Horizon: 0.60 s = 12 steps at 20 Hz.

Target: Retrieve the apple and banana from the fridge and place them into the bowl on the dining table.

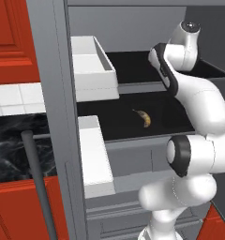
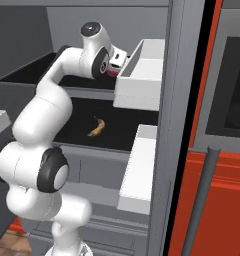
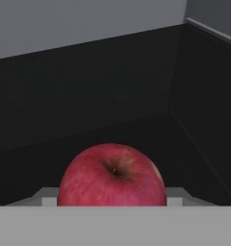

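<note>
At the far left of the open fridge [image 1: 58, 117], the door swings out toward me with its white bins [image 1: 93, 70] stacked one above the other. To the right of them, on the middle black shelf [image 1: 170, 117], the banana [image 1: 143, 117] lies alone and untouched, well apart from my hand. Further right my arm [image 1: 198, 108] rises and bends in over the upper shelf.

That is where my gripper [image 2: 117, 62] is, reaching into the upper shelf just beside the right door's top bin [image 2: 142, 75]. The apple [image 3: 112, 175] sits right in front of my hand, stem dimple up, resting on the dark shelf floor well short of the back right corner. It sits between my jaws, a pale bit of finger showing at each side of it. Whether they are pressing on it or just flanking it, I cannot tell.

So I judge the job barely begun: I am at the apple pick. Nothing has left the fridge. Ahead of me are lifting the apple out, carrying it to the bowl on the table, and then coming back for the banana.
</note>
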Available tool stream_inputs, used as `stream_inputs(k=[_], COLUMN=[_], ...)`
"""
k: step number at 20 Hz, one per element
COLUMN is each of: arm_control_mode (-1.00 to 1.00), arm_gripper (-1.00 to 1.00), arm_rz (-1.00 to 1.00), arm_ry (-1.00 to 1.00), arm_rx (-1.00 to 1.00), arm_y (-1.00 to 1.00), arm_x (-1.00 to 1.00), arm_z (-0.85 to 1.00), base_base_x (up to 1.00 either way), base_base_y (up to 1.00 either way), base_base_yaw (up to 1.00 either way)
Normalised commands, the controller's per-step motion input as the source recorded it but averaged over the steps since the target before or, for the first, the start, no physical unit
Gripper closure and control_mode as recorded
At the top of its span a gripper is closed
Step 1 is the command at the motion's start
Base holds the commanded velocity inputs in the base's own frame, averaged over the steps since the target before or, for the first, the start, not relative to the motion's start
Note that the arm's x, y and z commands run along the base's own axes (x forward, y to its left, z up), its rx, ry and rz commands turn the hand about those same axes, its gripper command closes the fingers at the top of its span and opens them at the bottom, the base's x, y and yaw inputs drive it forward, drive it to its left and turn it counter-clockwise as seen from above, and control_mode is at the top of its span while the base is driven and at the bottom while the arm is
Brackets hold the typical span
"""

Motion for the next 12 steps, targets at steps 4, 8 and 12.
stream_inputs(k=[4,8,12], arm_control_mode=[-1.0,-1.0,-1.0], arm_gripper=[1.0,1.0,1.0], arm_rz=[0.13,0.09,0.11], arm_ry=[-0.14,-0.1,-0.05], arm_rx=[-0.01,0.0,0.0], arm_y=[0.38,0.3,0.11], arm_x=[-1.0,-0.99,-1.0], arm_z=[-0.04,0.01,0.0], base_base_x=[0.0,0.0,0.0], base_base_y=[0.0,0.0,0.0], base_base_yaw=[0.0,0.0,0.0])
